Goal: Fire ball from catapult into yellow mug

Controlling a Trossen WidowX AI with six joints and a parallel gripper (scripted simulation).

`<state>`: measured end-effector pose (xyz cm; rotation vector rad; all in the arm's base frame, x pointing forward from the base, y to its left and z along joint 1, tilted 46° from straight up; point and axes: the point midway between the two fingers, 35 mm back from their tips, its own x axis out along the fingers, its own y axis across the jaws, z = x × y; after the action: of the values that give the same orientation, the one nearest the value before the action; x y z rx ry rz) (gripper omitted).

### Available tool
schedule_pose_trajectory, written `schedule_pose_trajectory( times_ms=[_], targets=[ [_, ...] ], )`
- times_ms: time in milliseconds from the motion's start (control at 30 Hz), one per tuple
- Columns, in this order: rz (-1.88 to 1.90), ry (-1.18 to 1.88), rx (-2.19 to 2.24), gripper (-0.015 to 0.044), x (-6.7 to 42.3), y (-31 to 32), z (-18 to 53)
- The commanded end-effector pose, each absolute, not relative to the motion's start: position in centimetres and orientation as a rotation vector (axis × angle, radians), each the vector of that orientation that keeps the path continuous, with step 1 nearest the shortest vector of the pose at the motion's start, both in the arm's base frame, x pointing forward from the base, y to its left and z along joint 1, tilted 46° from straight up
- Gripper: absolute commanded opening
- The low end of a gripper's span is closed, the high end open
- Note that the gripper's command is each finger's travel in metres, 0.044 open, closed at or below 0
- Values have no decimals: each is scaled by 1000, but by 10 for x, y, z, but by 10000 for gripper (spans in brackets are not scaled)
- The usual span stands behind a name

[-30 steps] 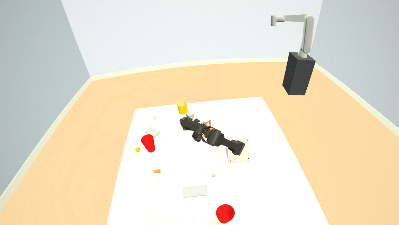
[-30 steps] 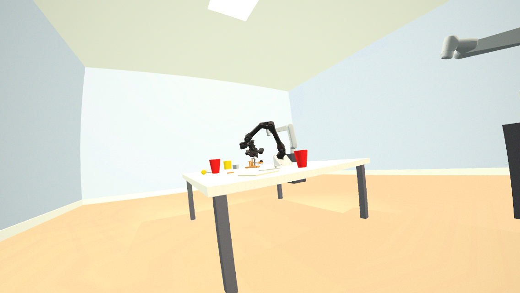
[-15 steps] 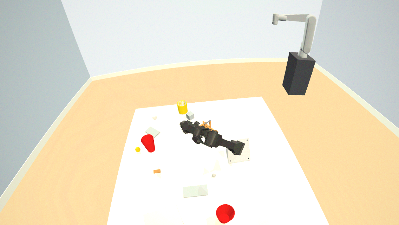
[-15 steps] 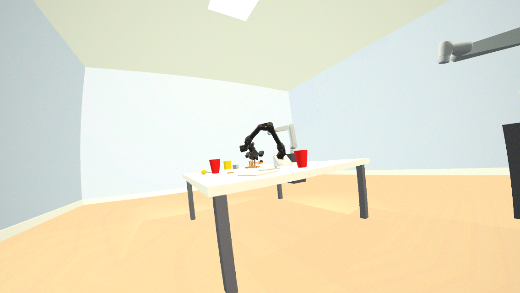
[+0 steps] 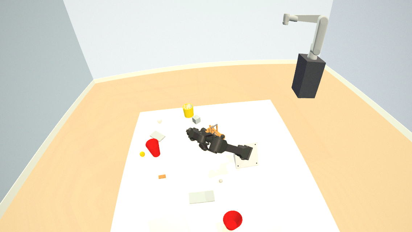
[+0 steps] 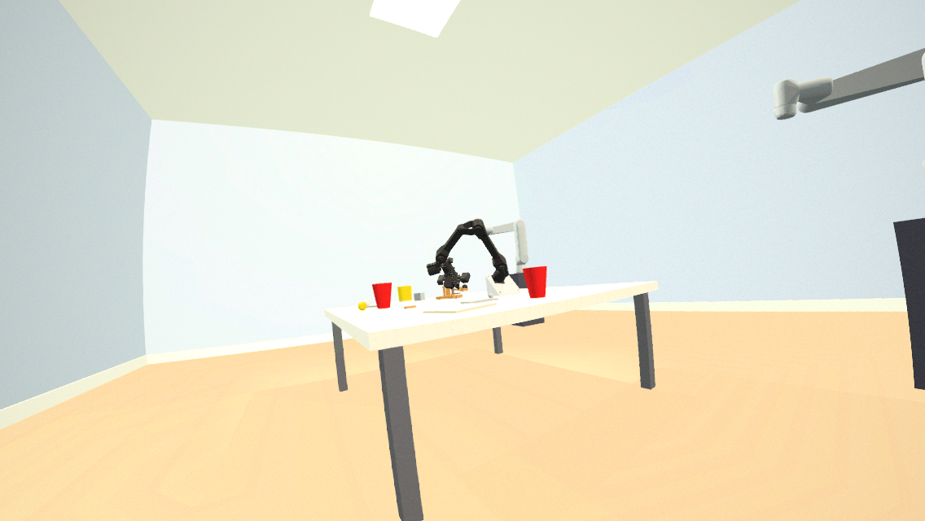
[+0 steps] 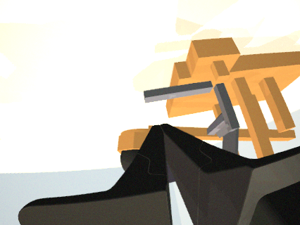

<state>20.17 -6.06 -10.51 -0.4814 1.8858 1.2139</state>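
Nearest you on the white table (image 5: 288, 173), a red cup (image 5: 232, 219) lies by the front edge with a pale tile (image 5: 201, 197) just beyond it. At mid-table your gripper (image 7: 164, 127) is pressed fully shut on nothing, its tips at the orange catapult (image 7: 229, 89), whose spoon holds the dark ball (image 7: 127, 159), largely hidden behind the fingers. Farther on the yellow mug (image 5: 188, 110) stands near the table's far edge beside a small grey cube (image 5: 196, 119), then tan floor (image 5: 230, 83), a dark pedestal (image 5: 308, 75) and pale blue walls.
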Motion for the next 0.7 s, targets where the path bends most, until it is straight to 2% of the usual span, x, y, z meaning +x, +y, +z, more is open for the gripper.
schedule_pose_trajectory(
  times_ms=[0,667],
  targets=[
    [1222,1896,-467,0,196,-54,-112],
    [1225,1897,-465,0,189,-28,-136]
  ],
)
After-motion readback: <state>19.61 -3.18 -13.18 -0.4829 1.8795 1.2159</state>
